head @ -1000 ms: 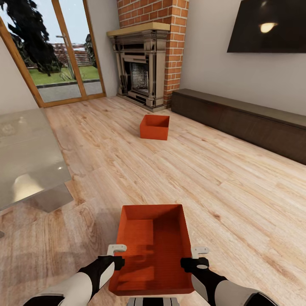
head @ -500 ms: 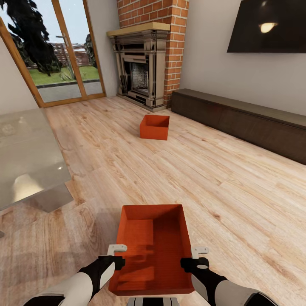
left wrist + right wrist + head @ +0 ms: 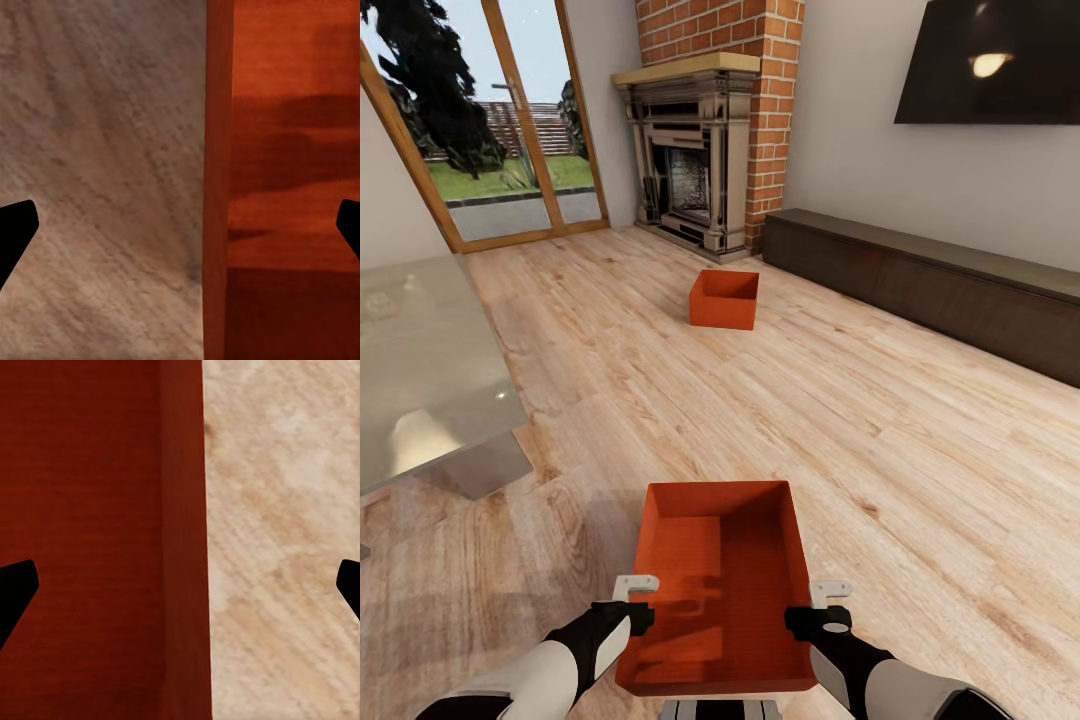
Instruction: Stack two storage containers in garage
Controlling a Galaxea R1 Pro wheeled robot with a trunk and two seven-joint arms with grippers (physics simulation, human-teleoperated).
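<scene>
Nearest, between the two arms: an orange-red container [image 3: 720, 590], open-topped, rectangular, with thin straight walls and a flat bottom streaked by shadow, sitting on the light wood-plank floor [image 3: 920, 470]. At its left wall, the left gripper [image 3: 634, 600], fingers spread wide with the wall between them in the left wrist view [image 3: 217, 180], one dark fingertip [image 3: 15, 232] outside over the planks, the other inside over the tub's bottom; no touch visible. At its right wall, the right gripper [image 3: 822, 605], likewise spread, straddling the wall [image 3: 184, 540] without contact. To the left, the corner of a glass table [image 3: 420, 370]. Farther out on the planks, well apart from the first, a second container [image 3: 724, 298] of the same colour and shape, in front of the brick fireplace [image 3: 705, 150]. Along the right wall, a long dark low cabinet [image 3: 930, 285], a black screen [image 3: 990, 60] above it. At the far left, glass doors [image 3: 490, 130] onto a lawn.
</scene>
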